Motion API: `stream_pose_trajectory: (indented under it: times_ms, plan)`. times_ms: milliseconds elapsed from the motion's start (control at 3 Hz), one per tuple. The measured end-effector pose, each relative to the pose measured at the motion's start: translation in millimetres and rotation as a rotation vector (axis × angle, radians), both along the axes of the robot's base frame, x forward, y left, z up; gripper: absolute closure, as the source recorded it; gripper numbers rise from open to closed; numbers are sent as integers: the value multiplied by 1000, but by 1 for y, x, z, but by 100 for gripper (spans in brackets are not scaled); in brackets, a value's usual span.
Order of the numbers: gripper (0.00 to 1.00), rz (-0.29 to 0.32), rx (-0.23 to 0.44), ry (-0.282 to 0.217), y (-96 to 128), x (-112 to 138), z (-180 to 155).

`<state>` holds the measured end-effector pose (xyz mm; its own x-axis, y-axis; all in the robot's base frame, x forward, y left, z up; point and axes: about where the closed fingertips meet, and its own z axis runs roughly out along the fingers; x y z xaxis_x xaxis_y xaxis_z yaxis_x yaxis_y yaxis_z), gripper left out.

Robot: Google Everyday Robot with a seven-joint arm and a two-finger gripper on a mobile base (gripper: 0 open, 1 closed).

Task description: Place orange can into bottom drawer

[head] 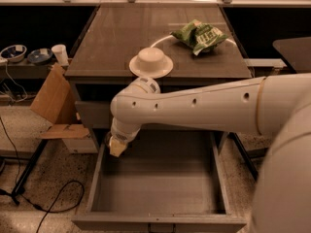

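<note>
Single high close view, facing down onto bottom drawer (160,188), jaws over its left side
</note>
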<state>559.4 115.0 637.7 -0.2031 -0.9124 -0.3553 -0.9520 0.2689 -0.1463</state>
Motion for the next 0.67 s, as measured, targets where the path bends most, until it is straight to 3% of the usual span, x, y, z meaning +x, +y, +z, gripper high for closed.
stream_pose_trajectory:
  times_ms: [667]
  plan:
    - [100,17,-106,56,13,0,-64]
